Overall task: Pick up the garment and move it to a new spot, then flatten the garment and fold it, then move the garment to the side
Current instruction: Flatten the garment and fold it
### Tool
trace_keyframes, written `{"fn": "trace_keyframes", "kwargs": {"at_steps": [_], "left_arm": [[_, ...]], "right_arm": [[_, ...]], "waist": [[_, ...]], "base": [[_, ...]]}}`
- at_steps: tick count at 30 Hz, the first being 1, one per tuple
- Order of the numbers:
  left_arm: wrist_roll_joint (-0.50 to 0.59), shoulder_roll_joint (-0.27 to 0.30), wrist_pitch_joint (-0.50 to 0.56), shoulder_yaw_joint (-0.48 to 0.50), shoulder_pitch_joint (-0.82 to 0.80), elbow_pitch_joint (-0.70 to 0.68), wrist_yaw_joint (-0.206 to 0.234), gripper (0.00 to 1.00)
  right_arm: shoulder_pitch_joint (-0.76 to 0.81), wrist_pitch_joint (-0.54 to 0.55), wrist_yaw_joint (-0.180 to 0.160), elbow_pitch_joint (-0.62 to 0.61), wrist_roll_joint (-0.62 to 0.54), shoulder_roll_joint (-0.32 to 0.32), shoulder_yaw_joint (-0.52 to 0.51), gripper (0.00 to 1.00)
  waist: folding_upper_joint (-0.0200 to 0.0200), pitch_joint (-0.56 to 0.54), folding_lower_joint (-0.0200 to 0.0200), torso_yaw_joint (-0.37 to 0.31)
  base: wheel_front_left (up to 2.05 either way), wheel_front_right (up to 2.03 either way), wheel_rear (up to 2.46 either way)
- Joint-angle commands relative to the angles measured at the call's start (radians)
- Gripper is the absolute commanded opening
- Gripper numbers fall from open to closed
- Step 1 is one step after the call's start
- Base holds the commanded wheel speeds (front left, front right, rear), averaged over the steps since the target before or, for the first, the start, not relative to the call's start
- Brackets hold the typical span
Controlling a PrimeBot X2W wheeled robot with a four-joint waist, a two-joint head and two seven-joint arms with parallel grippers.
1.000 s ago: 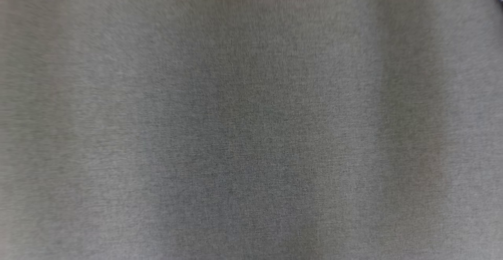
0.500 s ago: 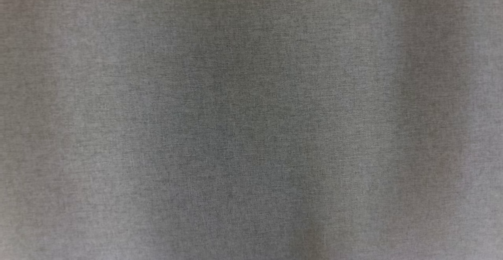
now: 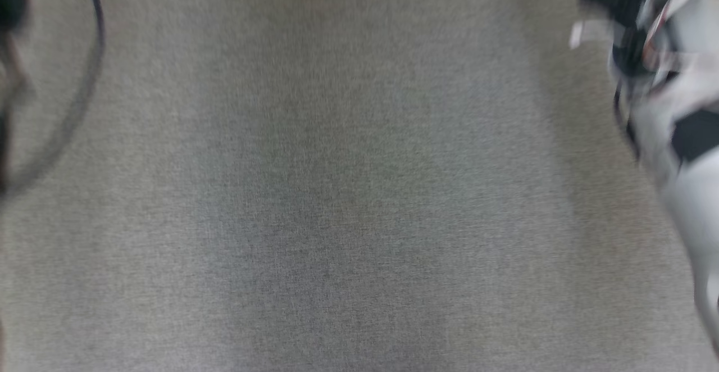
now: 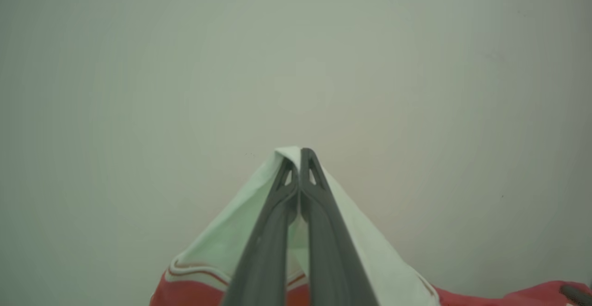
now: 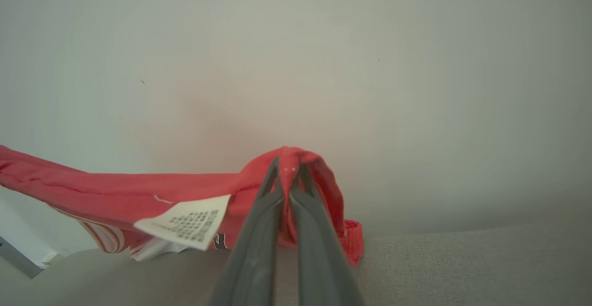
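Pinching garment (image 4: 217,246) from both ends: left gripper (image 4: 300,156) clamped on pale corner, right gripper (image 5: 287,169) clamped on red edge. Garment spans between them over grey fabric surface (image 5: 462,269); white care label (image 5: 185,223) hangs beside right fingers.

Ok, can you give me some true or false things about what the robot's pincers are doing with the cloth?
1. The left pincer is shut on the red and white cloth garment. True.
2. The right pincer is wide open, holding nothing. False: it is shut on the garment's red part.
3. A white printed label hangs from the garment. True.
4. The surface is green wood. False: it is a grey woven cloth surface.
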Motion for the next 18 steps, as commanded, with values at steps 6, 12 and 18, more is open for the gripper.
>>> {"fn": "trace_keyframes", "kwargs": {"at_steps": [6,12,18], "left_arm": [[0.015,0.001,-0.003,0.124,0.469,-0.272,0.096,0.0],[0.005,-0.054,-0.003,0.222,0.869,-0.451,0.15,0.0],[0.018,-0.154,-0.003,0.283,1.166,-0.498,0.141,0.0]], "right_arm": [[0.327,-0.028,-0.003,-0.159,0.048,-0.053,0.033,0.0],[0.604,-0.021,-0.003,-0.262,0.069,-0.075,0.005,0.0],[0.846,-0.015,-0.003,-0.305,0.059,-0.07,-0.077,0.0]], "waist": [[0.0001,-0.165,0.0002,-0.02],[0.0001,-0.226,0.0002,-0.017],[0.0001,-0.278,0.0002,0.005]], "base": [[0.0,0.0,0.0],[0.0,0.0,0.0],[0.0,0.0,0.0]]}}
